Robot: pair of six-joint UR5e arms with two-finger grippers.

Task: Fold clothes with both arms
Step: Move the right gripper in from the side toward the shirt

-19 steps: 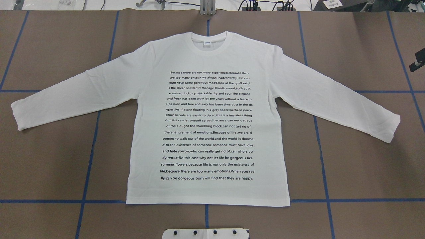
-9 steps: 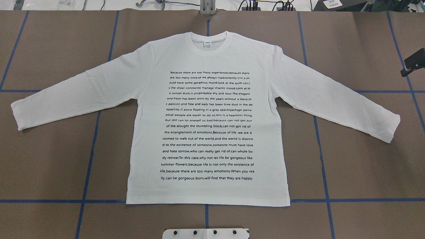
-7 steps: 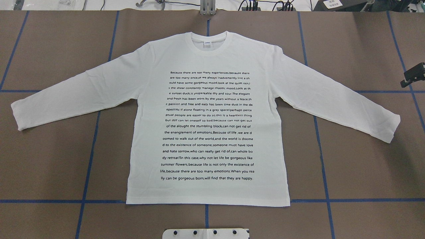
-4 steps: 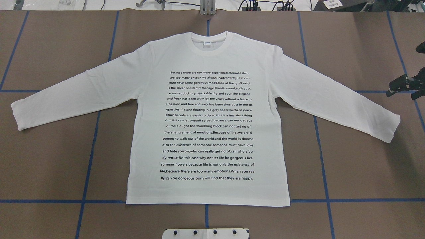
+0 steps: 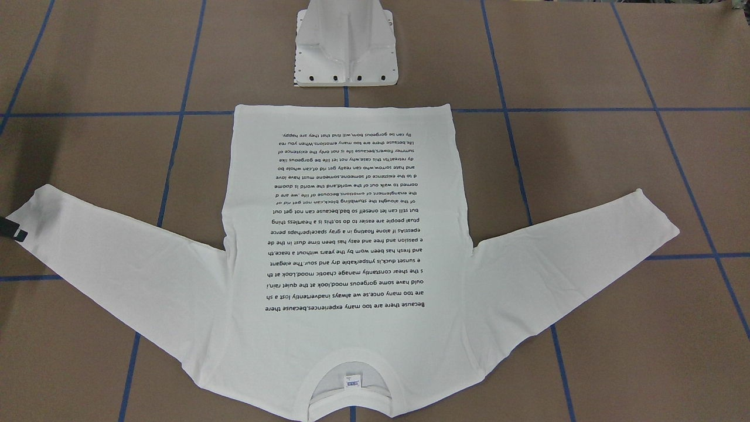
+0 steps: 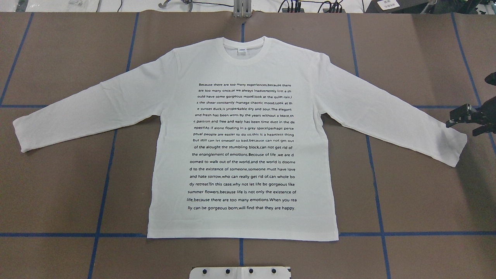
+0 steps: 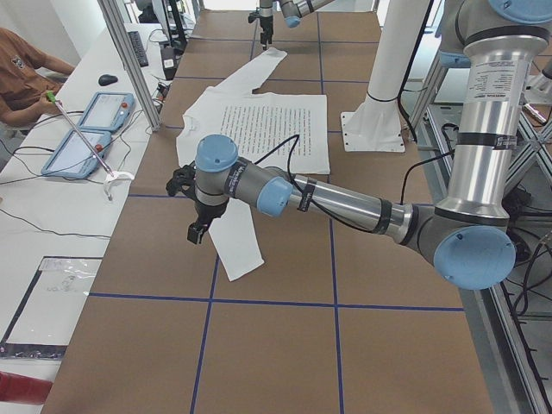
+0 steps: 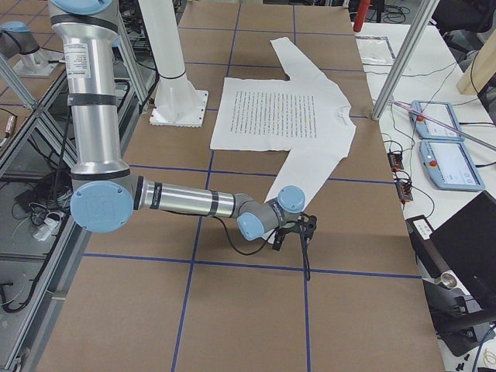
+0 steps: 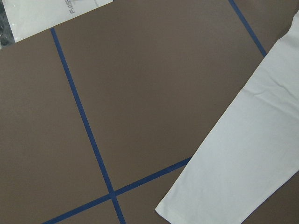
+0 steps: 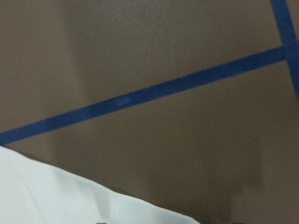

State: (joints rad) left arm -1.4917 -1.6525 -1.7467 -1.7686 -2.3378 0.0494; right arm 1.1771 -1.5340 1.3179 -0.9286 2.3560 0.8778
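The white long-sleeved T-shirt [image 6: 240, 139] with black text lies flat and face up, sleeves spread; it also shows in the front view [image 5: 345, 234]. My right gripper [image 6: 465, 126] is open, low over the table just beyond the right sleeve's cuff [image 6: 455, 149], not touching it; only its edge shows in the front view [image 5: 12, 230]. The right wrist view shows that cuff [image 10: 46, 196] at its bottom left. My left gripper [image 7: 191, 216] shows only in the exterior left view, above the left sleeve's cuff [image 7: 237, 250]; it is open. The left wrist view shows that cuff [image 9: 243, 163].
The brown table carries a grid of blue tape [image 6: 368, 155]. The white pedestal base [image 5: 345, 47] stands in front of the shirt's hem. Beyond the far edge is a white bench with tablets [image 7: 86, 147] and a frame post [image 7: 129, 60]. A person [image 7: 17, 69] sits there.
My right gripper has come in from the right edge and moved down and inward toward the right sleeve's cuff. The shirt has not moved.
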